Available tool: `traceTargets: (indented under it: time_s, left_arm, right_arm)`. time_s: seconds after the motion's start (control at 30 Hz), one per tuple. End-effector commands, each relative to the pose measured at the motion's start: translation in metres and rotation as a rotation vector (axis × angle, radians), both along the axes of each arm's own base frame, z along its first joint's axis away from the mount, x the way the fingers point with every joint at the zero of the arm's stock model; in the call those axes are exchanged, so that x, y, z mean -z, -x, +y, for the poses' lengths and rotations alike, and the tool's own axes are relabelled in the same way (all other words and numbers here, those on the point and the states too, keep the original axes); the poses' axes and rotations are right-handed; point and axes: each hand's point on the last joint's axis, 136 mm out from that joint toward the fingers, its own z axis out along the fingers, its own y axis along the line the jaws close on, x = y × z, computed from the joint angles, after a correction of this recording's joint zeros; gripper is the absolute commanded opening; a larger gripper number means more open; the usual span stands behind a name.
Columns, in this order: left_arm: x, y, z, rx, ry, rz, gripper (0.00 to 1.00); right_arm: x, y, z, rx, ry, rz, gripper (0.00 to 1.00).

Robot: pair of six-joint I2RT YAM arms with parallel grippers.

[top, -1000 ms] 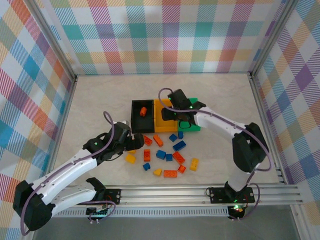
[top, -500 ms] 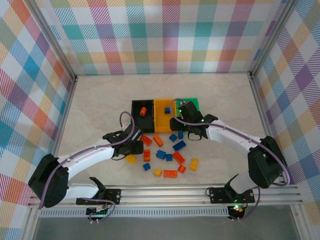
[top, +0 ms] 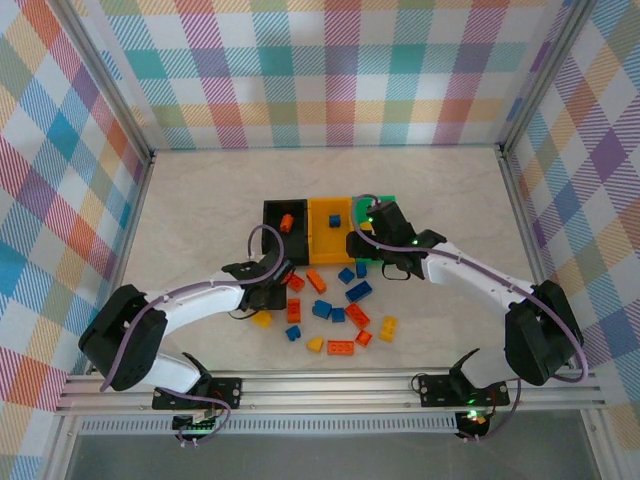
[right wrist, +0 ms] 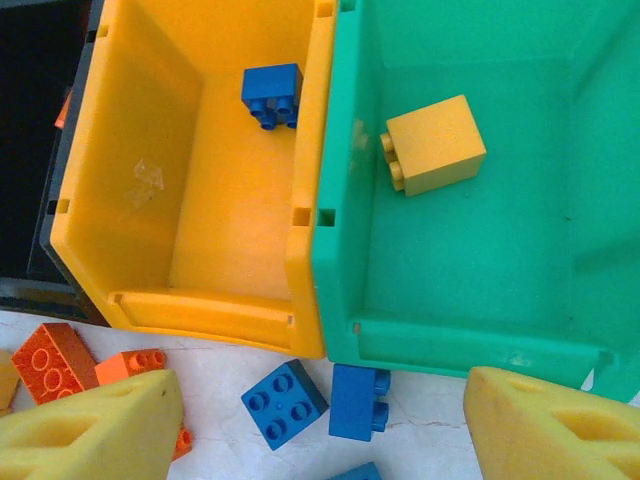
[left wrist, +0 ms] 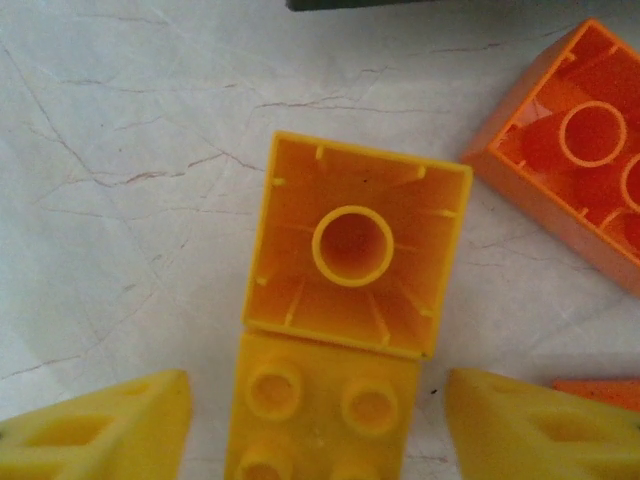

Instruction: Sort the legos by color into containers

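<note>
1. The pale marbled table (top: 200,200) carries everything, with the two arms reaching in from the near edge.
2. The left gripper (left wrist: 320,425) is low over the table just in front of the black bin (top: 268,240). Its jaws are partly open and straddle a yellow studded brick (left wrist: 320,410), with a gap showing on each side, so nothing is gripped.
3. The right gripper (right wrist: 320,420) hangs over the near walls of the yellow-orange bin (right wrist: 150,200) and the green bin (right wrist: 480,260). Its jaws stand wide apart and hold nothing.
4. The three bins sit side by side and touching, black to the left, yellow-orange in the middle, green to the right.
5. The black bin has one orange brick (top: 287,222) inside; the yellow-orange bin holds a blue brick (right wrist: 272,95); the green bin holds a yellow brick (right wrist: 432,145) lying on its side.
6. The loose legos (top: 335,310), orange, blue and yellow, lie scattered on the table just in front of the bins, between the arms.
7. An upturned yellow brick (left wrist: 355,245), hollow side up, touches the studded one ahead of the left fingers.
</note>
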Motion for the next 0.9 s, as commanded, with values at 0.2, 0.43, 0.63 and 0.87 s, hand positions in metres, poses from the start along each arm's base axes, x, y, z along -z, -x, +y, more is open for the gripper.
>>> traceTargets:
  time_s: [0.2,0.43,0.63,0.87]
  left_arm:
    - [0.003,0.0,-0.003,0.018,0.019,-0.007,0.58]
    - [-0.012,0.003,-0.004,0.022,0.042,-0.014,0.33]
    - [-0.061,0.007,-0.031,0.092,0.109,-0.079,0.22]
    - [-0.122,-0.031,-0.131,0.203,0.377,-0.152,0.23]
  right_arm:
    - [0.001,0.0,-0.003,0.016,-0.028,-0.006,0.75]
    - [0.0,0.0,-0.007,0.026,-0.032,-0.008,0.75]
    - [0.001,0.002,-0.018,0.067,-0.038,-0.015,0.75]
    - [0.019,0.021,-0.047,0.16,-0.041,-0.001,0.76]
